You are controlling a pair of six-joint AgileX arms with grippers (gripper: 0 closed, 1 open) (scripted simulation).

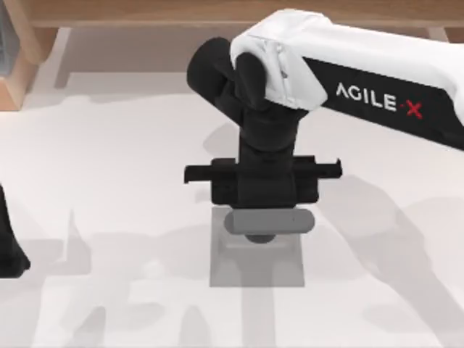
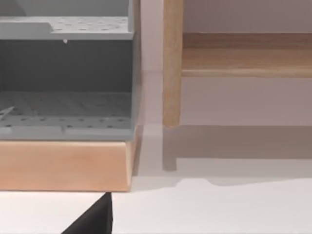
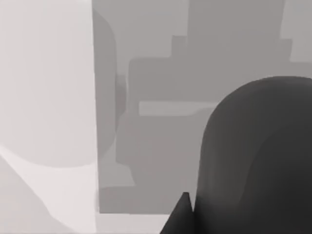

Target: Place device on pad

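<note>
The pad (image 1: pixel 257 268), a flat mid-grey square, lies on the white table just below the middle of the top view. The device (image 1: pixel 239 222), a dark thing with a rounded end, is held above the pad, mostly hidden in the top view. My right gripper (image 1: pixel 261 222) points down from above, shut on the device, and the device's dark rounded end shows at the near side of the gripper's grey camera bar. In the right wrist view the dark, rounded device (image 3: pixel 44 83) looms close beside a dark finger (image 3: pixel 258 156), with the pad (image 3: pixel 156 161) beneath. My left gripper (image 1: pixel 7 246) is parked at the table's left edge.
A wooden rail (image 1: pixel 145 11) runs along the back of the table, with a wooden block (image 1: pixel 14 65) at the back left. The left wrist view faces a grey perforated rack (image 2: pixel 63 73) on a wooden base and a wooden post (image 2: pixel 171 63).
</note>
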